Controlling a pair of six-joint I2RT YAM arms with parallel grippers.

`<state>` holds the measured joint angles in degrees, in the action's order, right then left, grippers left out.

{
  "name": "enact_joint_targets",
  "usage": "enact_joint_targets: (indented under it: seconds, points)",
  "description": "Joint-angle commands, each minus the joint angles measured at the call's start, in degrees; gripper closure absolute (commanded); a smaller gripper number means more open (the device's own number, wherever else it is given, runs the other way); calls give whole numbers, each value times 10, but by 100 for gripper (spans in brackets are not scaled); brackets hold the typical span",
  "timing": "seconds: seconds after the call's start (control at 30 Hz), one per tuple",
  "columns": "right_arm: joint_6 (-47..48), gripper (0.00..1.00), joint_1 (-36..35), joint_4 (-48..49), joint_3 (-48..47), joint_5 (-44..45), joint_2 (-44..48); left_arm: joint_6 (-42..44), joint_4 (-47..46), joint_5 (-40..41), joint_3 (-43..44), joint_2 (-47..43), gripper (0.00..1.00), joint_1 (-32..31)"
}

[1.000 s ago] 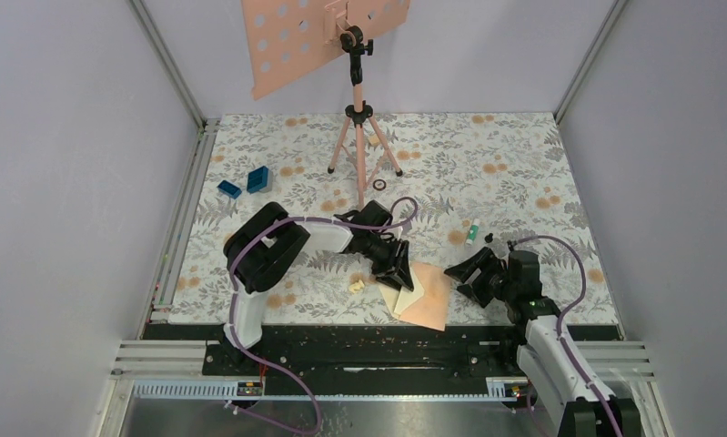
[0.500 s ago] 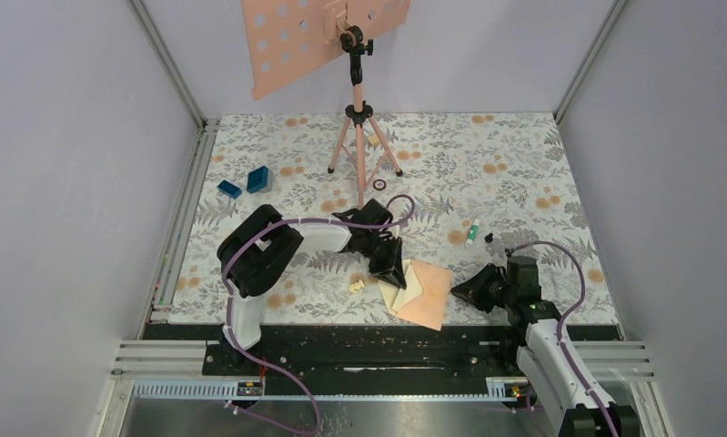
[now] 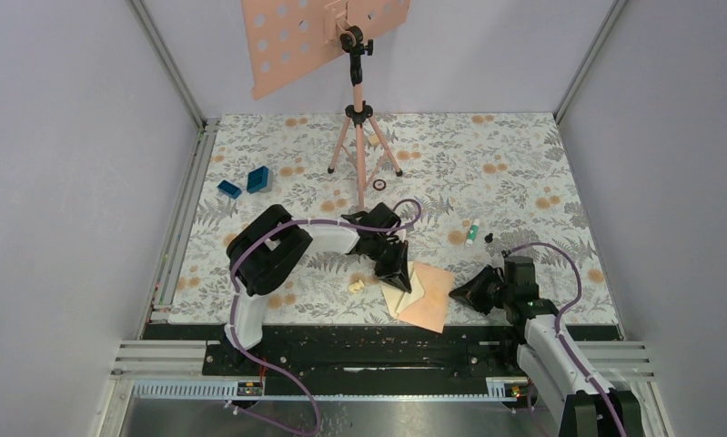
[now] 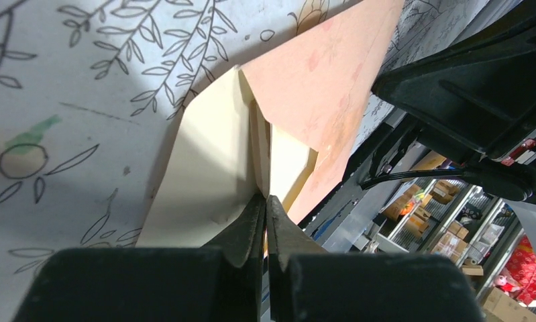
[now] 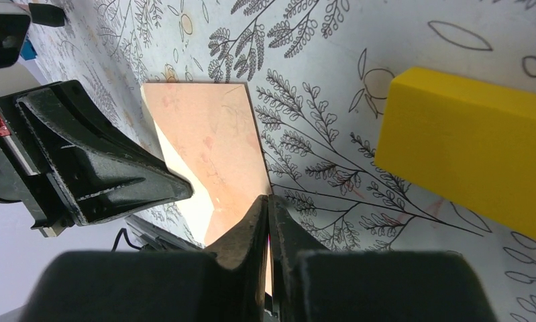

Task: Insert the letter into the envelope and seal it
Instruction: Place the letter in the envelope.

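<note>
Light, floppy sheets, likely best pinched at edges: left gripper (image 4: 265,201) was closed on the cream paper letter (image 4: 204,168), right gripper (image 5: 267,201) on the peach-pink paper envelope (image 5: 211,147)

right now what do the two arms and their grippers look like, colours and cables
Both arms match: the left arm and right arm have white link shells between bulky black joints, with a purple cable looping along each. The left gripper and right gripper are matte black, with two wedge-shaped fingers tapering to thin tips.
</note>
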<state>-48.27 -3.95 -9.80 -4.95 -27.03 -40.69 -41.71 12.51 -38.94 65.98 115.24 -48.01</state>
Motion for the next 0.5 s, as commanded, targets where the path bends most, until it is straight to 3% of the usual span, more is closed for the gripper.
enact_joint_targets:
  seconds: [0.0, 0.47]
  points:
    - [0, 93, -14, -15, 13, 14, -8, -32, -36, 3, 13, 10, 100, -8]
    - [-27, 95, -40, 8, 20, 36, -16, -112, -105, 15, -23, -7, 100, -14]
